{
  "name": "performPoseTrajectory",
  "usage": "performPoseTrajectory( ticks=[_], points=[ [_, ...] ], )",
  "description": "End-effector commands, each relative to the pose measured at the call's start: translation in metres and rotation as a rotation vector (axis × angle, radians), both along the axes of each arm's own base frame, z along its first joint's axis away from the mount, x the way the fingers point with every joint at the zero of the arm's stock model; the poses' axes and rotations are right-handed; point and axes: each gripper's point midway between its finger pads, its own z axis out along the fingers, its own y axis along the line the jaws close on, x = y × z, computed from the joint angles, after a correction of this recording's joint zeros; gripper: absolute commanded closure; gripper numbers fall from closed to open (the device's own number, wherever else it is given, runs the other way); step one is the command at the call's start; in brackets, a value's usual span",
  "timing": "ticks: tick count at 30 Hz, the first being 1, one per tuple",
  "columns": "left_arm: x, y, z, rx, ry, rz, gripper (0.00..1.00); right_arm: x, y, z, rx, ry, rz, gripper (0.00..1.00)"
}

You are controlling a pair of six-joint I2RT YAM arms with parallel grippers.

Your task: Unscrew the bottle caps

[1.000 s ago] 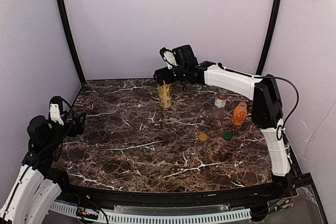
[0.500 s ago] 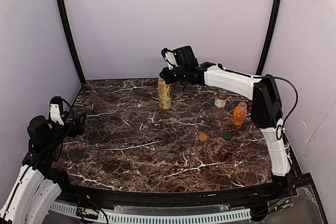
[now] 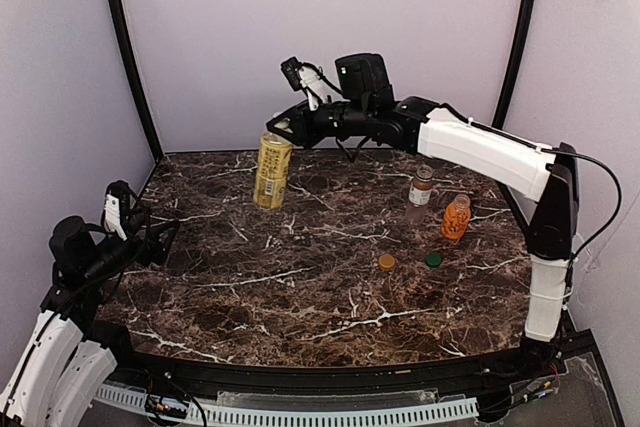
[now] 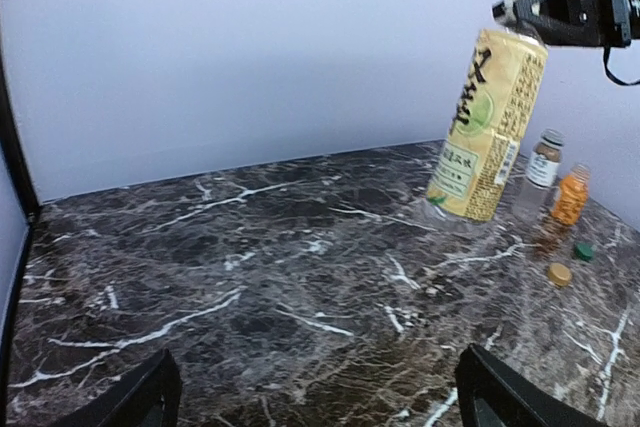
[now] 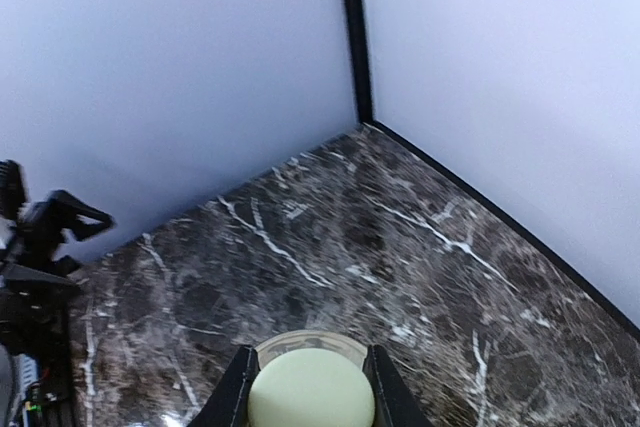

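Bottle [image 3: 273, 169] held aloft by cap [image 5: 311, 399] in clenched right hand [image 3: 281, 128]; fall risked if cap loosened. Left hand [image 4: 318, 389] released.

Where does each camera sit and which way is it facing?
Top external: above, behind the bases, looking down at the table; left arm and right arm show.
Left wrist: low at left, facing across toward the yellow bottle; own fingers below.
Right wrist: looks down between its fingers onto the bottle's top.
Shared: all three show that bottle.
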Motion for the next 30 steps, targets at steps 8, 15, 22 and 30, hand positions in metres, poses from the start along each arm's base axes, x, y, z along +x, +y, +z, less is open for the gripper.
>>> performPoseTrajectory(
  ticks=[8,15,22,30],
  points=[
    [-0.049,-0.089,0.055,0.248,-0.069,-0.634,0.02,-0.140,0.080,0.074,0.216,-0.115,0.330,1.00],
    [-0.065,-0.115,0.071,0.244,-0.059,-0.818,0.01,-0.173,0.100,0.090,0.297,-0.101,0.441,1.00],
    [-0.057,-0.120,0.077,0.210,-0.050,-0.814,0.11,-0.180,0.096,0.103,0.343,-0.120,0.450,1.00],
    [-0.043,-0.118,0.082,0.201,-0.063,-0.759,0.22,-0.182,0.097,0.103,0.361,-0.114,0.466,1.00]
  ],
)
